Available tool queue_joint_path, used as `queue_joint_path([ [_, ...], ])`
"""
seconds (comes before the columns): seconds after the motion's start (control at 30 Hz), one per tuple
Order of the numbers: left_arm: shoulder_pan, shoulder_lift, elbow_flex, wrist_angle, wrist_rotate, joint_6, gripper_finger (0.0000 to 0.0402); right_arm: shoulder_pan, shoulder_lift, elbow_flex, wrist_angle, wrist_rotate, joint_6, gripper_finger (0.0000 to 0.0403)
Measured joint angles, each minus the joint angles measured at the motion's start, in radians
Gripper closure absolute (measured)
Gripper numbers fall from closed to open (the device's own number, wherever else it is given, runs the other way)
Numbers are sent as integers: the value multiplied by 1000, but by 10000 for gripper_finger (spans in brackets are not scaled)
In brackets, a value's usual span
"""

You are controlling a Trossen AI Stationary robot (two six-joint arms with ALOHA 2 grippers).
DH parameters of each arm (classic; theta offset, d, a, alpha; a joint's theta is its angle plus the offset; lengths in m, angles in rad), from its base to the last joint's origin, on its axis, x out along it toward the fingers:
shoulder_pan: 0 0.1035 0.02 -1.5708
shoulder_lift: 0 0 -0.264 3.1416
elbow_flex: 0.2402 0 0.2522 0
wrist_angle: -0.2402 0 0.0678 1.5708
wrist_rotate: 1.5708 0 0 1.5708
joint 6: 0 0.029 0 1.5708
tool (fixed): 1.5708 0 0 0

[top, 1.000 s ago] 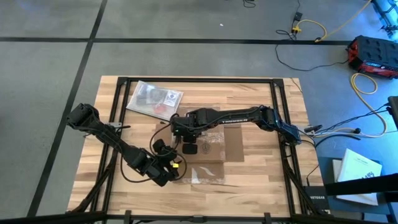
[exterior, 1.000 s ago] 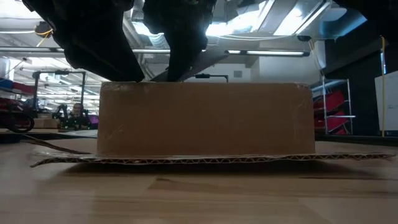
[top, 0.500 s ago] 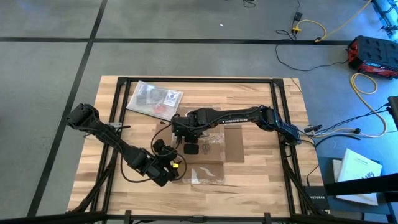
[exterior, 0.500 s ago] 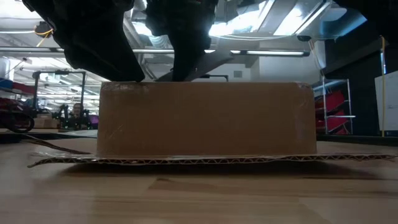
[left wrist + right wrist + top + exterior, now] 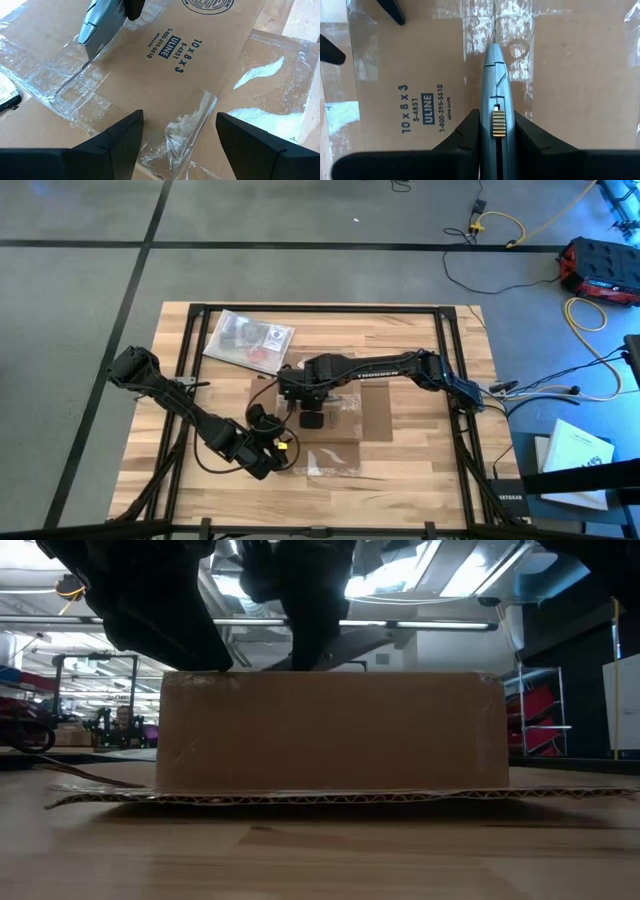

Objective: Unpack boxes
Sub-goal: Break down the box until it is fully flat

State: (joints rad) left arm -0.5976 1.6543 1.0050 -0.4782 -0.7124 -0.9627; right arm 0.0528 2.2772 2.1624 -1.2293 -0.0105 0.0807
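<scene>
The right gripper [image 5: 495, 145] is clamping a cutter [image 5: 494, 85], tip on the taped centre seam of the box [image 5: 345, 415] at mid-table. The left gripper [image 5: 175, 135], open, is hovering at its near-left corner. Next: probably draw the blade along the seam.

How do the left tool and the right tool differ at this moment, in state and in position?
The right tool is shut on a grey box cutter, whose tip is at the taped seam; the left tool is open and holds nothing. In the high view the right tool is over the middle of the cardboard box, while the left tool is at its near-left edge. Both point at the box top.
</scene>
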Motion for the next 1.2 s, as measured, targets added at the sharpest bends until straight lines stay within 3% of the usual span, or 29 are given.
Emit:
queue_joint_path([
  [1.2,0,0,0,-4,0,6,163,19,0,0,-109,38,5,345],
])
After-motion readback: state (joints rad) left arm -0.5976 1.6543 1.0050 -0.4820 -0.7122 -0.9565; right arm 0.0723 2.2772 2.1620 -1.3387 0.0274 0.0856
